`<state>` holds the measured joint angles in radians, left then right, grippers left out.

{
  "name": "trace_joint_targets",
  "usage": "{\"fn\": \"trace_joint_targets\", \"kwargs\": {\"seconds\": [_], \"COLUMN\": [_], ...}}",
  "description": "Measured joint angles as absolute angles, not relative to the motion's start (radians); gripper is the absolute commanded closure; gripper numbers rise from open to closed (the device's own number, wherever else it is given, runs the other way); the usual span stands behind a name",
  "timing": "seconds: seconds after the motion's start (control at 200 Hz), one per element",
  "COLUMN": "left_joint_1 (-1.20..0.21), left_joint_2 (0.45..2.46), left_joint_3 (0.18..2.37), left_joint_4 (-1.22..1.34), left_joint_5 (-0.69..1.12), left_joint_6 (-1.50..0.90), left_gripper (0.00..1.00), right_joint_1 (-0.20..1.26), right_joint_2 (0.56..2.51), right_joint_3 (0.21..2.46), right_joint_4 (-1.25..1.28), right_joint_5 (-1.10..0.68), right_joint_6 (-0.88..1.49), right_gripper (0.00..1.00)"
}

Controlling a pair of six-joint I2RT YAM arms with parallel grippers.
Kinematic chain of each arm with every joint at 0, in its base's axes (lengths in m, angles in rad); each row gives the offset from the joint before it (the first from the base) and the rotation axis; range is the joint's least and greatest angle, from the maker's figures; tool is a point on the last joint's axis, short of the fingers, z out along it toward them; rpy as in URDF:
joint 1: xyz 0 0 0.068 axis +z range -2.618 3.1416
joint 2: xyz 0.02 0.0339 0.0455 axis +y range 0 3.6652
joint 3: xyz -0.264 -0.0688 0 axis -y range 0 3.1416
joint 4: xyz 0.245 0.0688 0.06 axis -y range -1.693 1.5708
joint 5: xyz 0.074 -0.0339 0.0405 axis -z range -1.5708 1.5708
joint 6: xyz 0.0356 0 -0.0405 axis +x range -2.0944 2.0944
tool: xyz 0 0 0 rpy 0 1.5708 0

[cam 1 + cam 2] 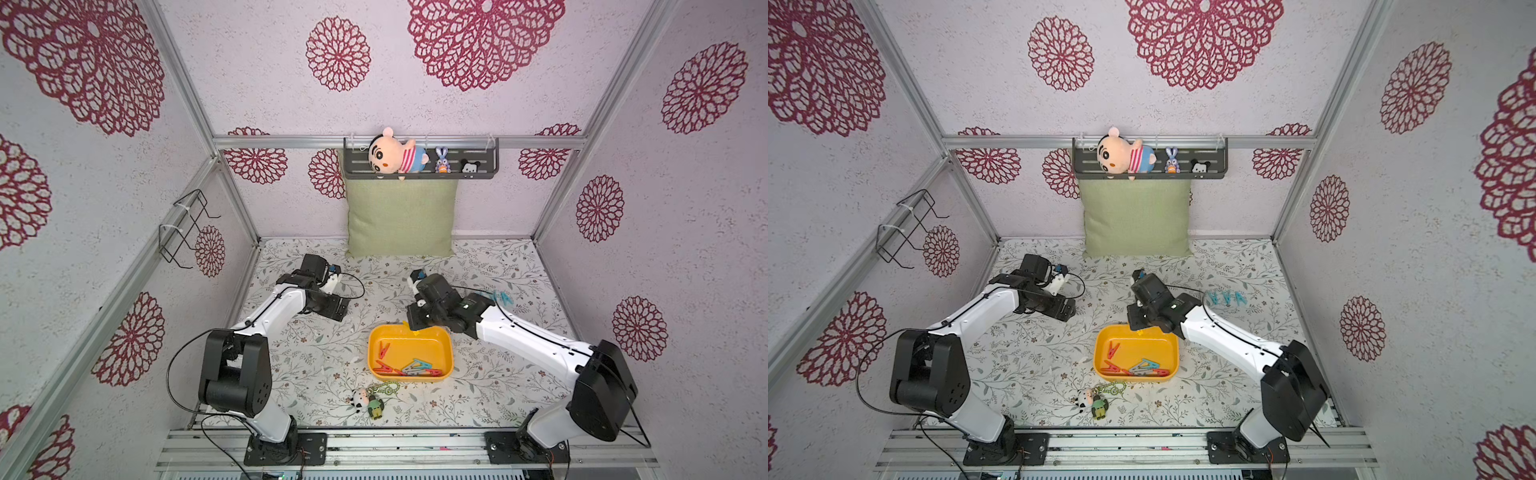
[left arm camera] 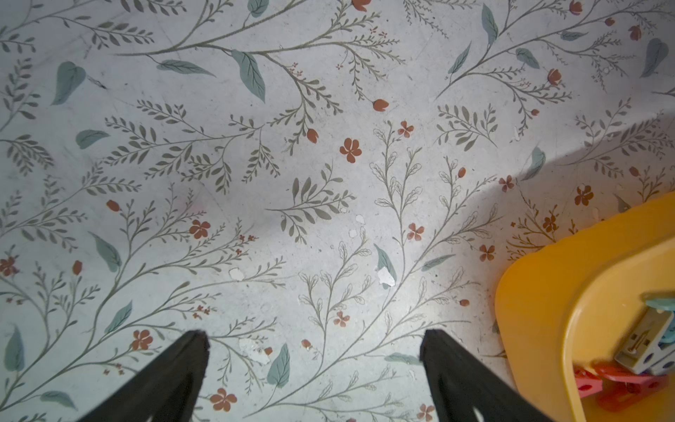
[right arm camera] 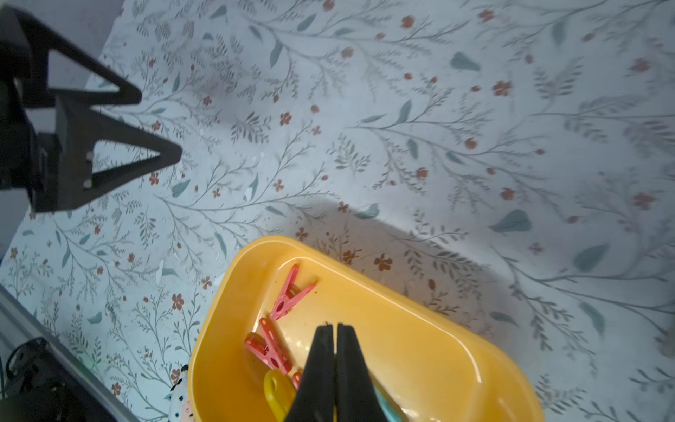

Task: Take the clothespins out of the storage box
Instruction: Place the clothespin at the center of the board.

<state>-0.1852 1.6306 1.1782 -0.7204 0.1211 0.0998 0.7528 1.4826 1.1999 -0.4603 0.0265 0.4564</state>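
Note:
The yellow storage box (image 1: 447, 338) (image 1: 1175, 341) lies at the middle front of the table. Inside it are red clothespins (image 1: 383, 351) (image 3: 292, 292) and a grey and teal heap (image 1: 420, 366) by the near wall. My right gripper (image 3: 334, 325) (image 1: 415, 328) hangs over the box's far rim, shut, with a yellow clothespin (image 3: 278, 396) (image 1: 414, 331) caught low between its fingers. Teal clothespins (image 1: 1225, 298) lie on the table to the right of the box. My left gripper (image 2: 314, 336) (image 1: 337, 309) stands open over bare table left of the box (image 2: 529, 292), with nothing between its fingers.
A plush keychain with a green chain (image 1: 368, 401) lies just in front of the box. A green pillow (image 1: 401, 218) leans on the back wall under a dark shelf (image 1: 482, 164) with plush toys. A black wire rack (image 1: 187, 226) hangs on the left wall.

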Motion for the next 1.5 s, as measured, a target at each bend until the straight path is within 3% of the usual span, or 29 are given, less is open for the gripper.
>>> {"fn": "trace_joint_targets", "kwargs": {"seconds": [0.295, 0.715, 1.501], "left_joint_1": [-0.185, -0.185, -0.185], "left_joint_2": [1.631, 1.628, 1.628], "left_joint_3": [1.178, 1.178, 1.178], "left_joint_4": [-0.720, -0.720, -0.720], "left_joint_5": [0.121, 0.121, 0.122], "left_joint_6": [0.100, 0.100, 0.100], "left_gripper": [0.01, 0.01, 0.01], "right_joint_1": [0.461, 0.121, 0.058], "right_joint_2": [1.370, 1.461, 1.792], "right_joint_3": [1.100, 1.003, 1.099], "right_joint_4": [-0.556, -0.539, -0.361], "right_joint_5": [0.059, 0.049, 0.014], "right_joint_6": [0.453, 0.348, 0.220], "right_gripper": [1.00, 1.00, 1.00]}}
